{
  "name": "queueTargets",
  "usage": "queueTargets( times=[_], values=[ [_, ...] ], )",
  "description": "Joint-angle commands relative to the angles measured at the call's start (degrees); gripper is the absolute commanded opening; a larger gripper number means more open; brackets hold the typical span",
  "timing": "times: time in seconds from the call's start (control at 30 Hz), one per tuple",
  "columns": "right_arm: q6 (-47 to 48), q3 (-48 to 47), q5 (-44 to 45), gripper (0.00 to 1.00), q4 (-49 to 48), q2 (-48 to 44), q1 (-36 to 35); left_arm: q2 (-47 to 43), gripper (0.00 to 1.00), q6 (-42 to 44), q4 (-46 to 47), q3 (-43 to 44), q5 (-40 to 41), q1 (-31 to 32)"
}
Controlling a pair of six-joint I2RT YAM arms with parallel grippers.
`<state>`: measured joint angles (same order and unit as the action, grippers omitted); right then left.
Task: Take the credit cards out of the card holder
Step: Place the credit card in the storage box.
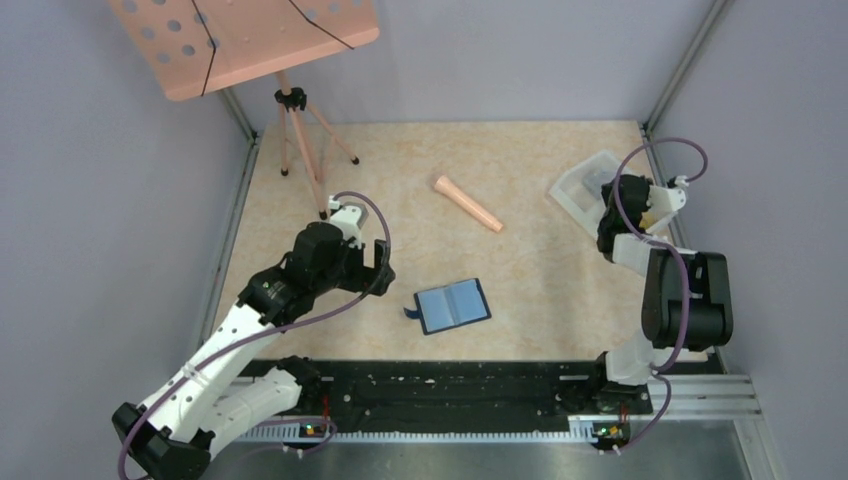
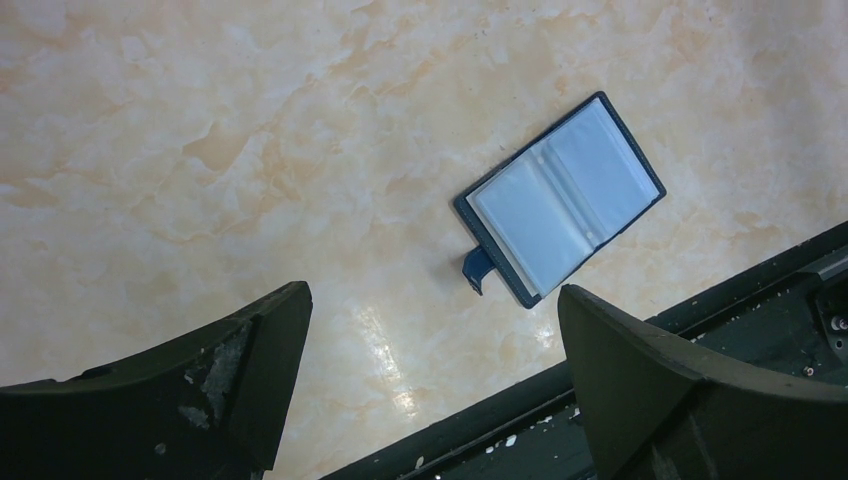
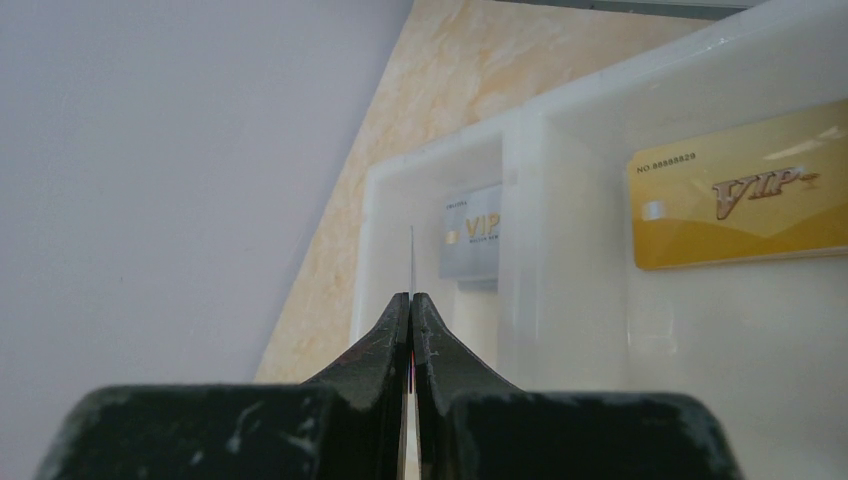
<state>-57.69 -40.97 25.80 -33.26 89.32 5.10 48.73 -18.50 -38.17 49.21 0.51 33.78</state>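
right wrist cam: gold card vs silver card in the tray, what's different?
Colour: the gold card is yellow-gold, the silver card pale grey. Place: in that view the gold card sits in the right-hand compartment of the white tray, the silver card in the left-hand one. Visibility: gold card mostly shown, silver card half hidden by the divider. Both read VIP.

Navy card holder, gold card, silver card, white tray, marbled beige table

White-and-black arms, purple cables
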Motion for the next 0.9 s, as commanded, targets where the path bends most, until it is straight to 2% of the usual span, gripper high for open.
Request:
queueTargets(
  times=[0.0, 0.53, 0.87],
  values=[
    [-2.6, -4.6, 3.5, 0.00, -5.8, 3.8, 0.6, -1.9, 0.99, 0.8, 1.8, -0.5, 1.2, -0.2],
    [-2.5, -15.1, 5.0, 0.01, -3.1, 13.5, 1.0, -0.7, 0.99, 1.1, 1.8, -0.4, 1.7, -0.2],
    [-0.2, -17.3, 5.5, 0.01, -1.1, 15.0, 1.0, -0.3, 0.99, 1.2, 1.8, -0.5, 1.2, -0.2]
  ],
)
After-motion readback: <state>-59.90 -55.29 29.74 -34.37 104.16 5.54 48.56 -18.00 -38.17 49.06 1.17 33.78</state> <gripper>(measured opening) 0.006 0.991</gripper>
